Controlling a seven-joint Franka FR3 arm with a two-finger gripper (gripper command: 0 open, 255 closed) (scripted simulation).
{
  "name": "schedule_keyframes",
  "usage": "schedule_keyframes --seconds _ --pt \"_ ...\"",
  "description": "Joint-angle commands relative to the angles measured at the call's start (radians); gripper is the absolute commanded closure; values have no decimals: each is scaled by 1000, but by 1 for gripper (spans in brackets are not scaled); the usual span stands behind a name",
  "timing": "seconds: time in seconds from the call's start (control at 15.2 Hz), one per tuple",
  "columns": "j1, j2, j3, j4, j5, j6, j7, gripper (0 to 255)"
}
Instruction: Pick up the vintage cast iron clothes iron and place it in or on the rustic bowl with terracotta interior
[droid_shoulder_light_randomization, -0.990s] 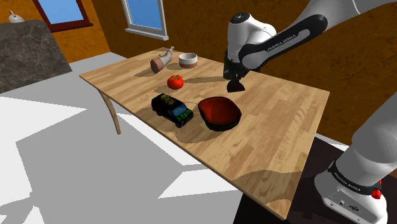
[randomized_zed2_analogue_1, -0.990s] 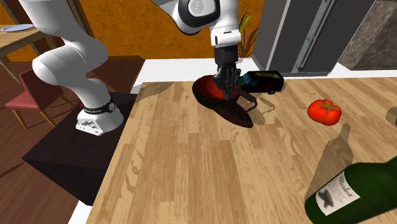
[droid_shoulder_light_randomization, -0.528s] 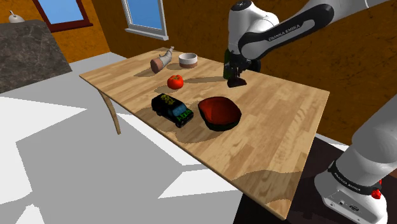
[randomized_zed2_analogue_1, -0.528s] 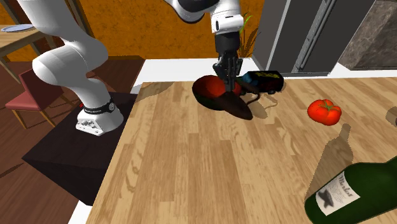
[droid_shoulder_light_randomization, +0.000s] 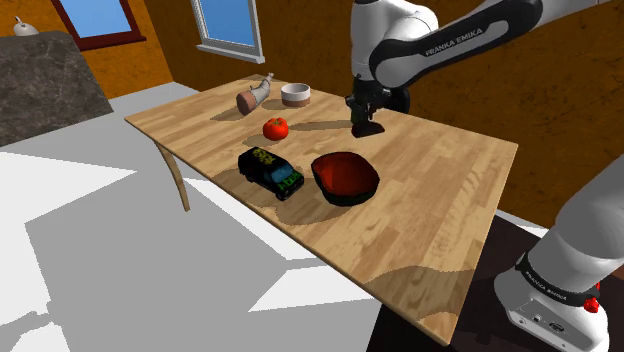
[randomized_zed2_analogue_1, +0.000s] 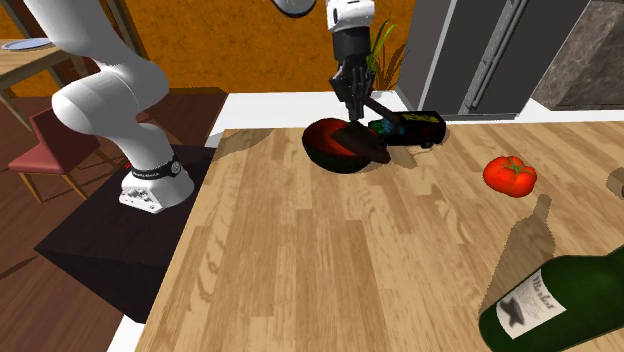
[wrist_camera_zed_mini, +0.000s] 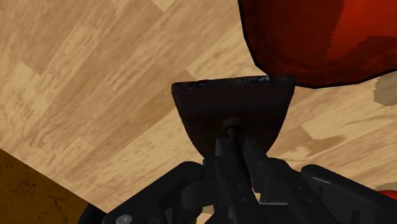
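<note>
Hand (wrist_camera_zed_mini: 234, 144) clasps dark wedge-shaped iron (wrist_camera_zed_mini: 232, 105) over grained wood table (wrist_camera_zed_mini: 95, 76), near red-lined bowl (wrist_camera_zed_mini: 305, 38).

Looking over a wooden table (droid_shoulder_light_randomization: 430, 230) carrying a red tomato (droid_shoulder_light_randomization: 276, 128), with a black toy car (droid_shoulder_light_randomization: 271, 171) sitting near it. Also noticing a white dish (droid_shoulder_light_randomization: 295, 94) resting just beside a horn-shaped object (droid_shoulder_light_randomization: 255, 95), and a dark green bottle (randomized_zed2_analogue_1: 560, 300) well apart.

matt dark rough-edged iron (wrist_camera_zed_mini: 232, 113), glossy red-lined bowl (droid_shoulder_light_randomization: 345, 177), smooth pale wood-grain table (droid_shoulder_light_randomization: 440, 195), glossy green glass bottle (randomized_zed2_analogue_1: 565, 295)
</note>
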Motion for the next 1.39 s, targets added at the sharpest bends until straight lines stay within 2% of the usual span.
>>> schedule_keyframes --seconds 0.0,0.66,1.32 --pt "23 -8 27 7 6 -30 40 255" --pt "139 4 168 101 23 -201 244 255" --pt "137 45 172 10 -21 -90 309 255"
